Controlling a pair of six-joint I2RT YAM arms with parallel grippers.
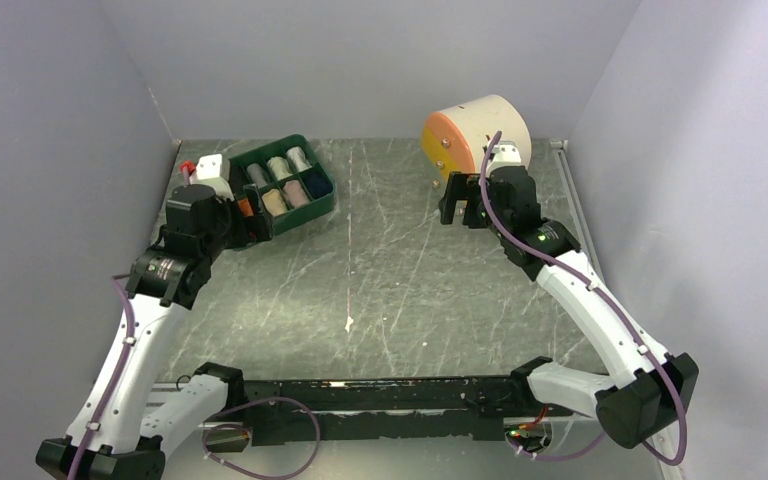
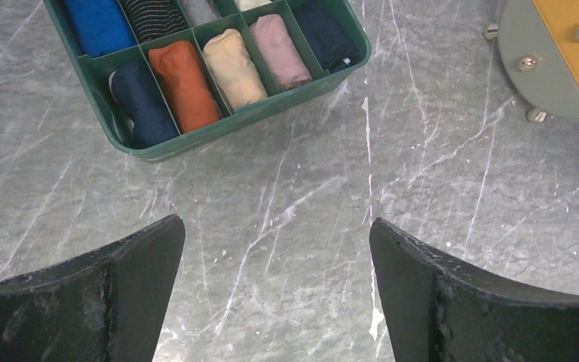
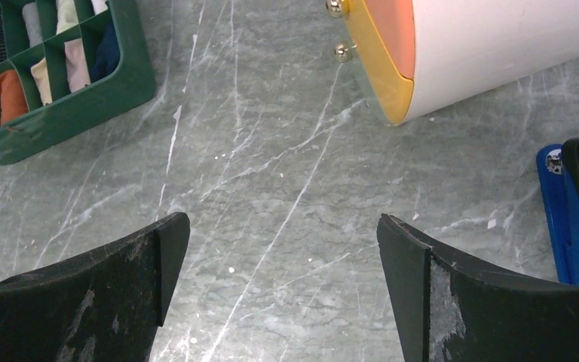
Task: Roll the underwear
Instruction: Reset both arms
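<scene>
Both claws stand wide and empty. My left claw [image 2: 275, 241] hangs over bare desk [image 2: 294, 181] with nothing between its fingers. The right claw [image 3: 283, 234] is just as wide, also over bare desk.

Outward from the left claw, the green tray [image 2: 234, 124] sits at the far left of the desk, and the underwear is in it. The orange roll [image 2: 185, 84] stands in a near-row slot. The navy roll [image 2: 142, 102] fills the slot next to it on the left, with a pale edge showing at its left side. Cream and pink rolls fill the slots to the right.

Outward from the right claw, a white drum [image 3: 497, 45] with an orange face lies on its side at the far right. A blue tool [image 3: 562, 219] lies on the desk near that claw, apart from the drum.

I judge both pieces rolled and filed, so the step in hand is getting clear without undoing that. I'd leave both claws wide. I'd raise the left one before swinging it, so a finger can't catch the tray's rim or drag a loose end. The right one I'd bring off on the near side, away from the drum and the tool. If a roll looks slack, I'd pinch it across its middle, not by the pale edge, since pulling there would likely unwind it.
</scene>
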